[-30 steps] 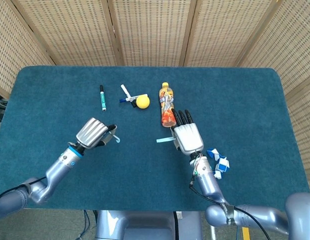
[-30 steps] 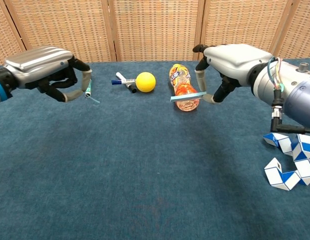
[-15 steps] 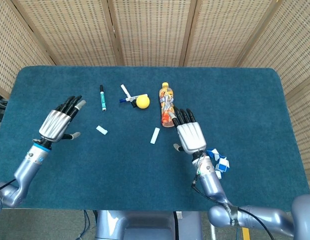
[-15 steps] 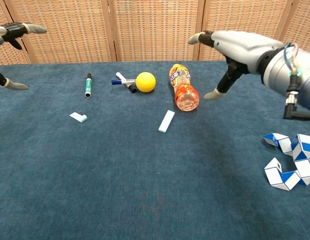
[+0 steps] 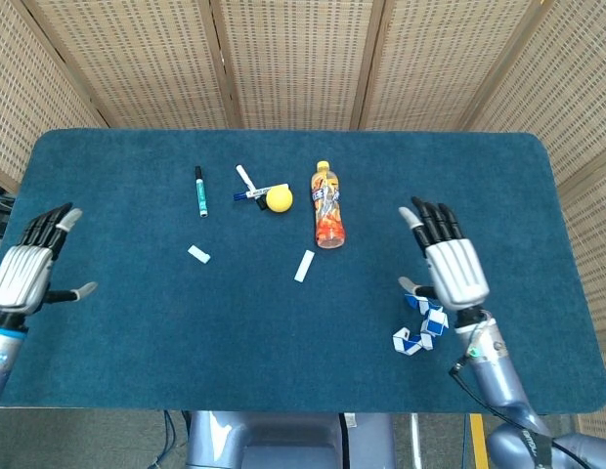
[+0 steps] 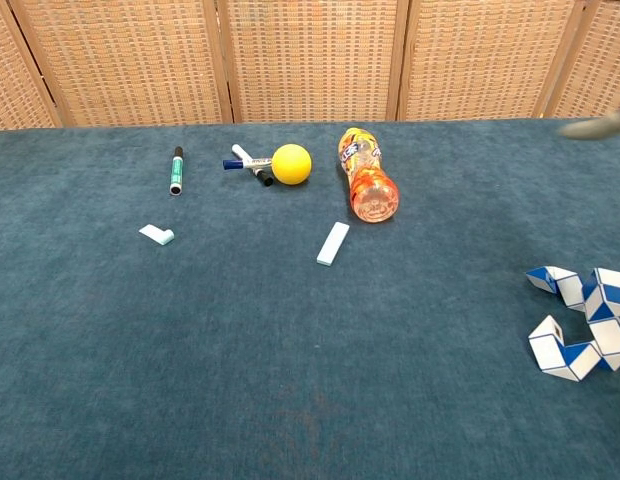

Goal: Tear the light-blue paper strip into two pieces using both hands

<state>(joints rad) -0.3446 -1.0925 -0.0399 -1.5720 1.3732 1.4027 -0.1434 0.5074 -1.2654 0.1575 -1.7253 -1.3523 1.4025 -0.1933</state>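
On table: two paper pieces (image 5: pixel 304 265) (image 5: pixel 198 254) apart; left hand (image 5: pixel 24 275) & right hand (image 5: pixel 452 270) spread, empty.

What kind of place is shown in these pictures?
Probably a robot test room, not a home: a table with a dark-teal cloth, woven screens behind it, and unrelated practice items such as a yellow ball.

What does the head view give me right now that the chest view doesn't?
Only the head view shows both hands: the left hand and right hand, open and held off to the sides, plus the table's near edge. The chest view adds only a fingertip at its right edge. Both show the two paper pieces, short and long, lying apart, the bottle and the ball.
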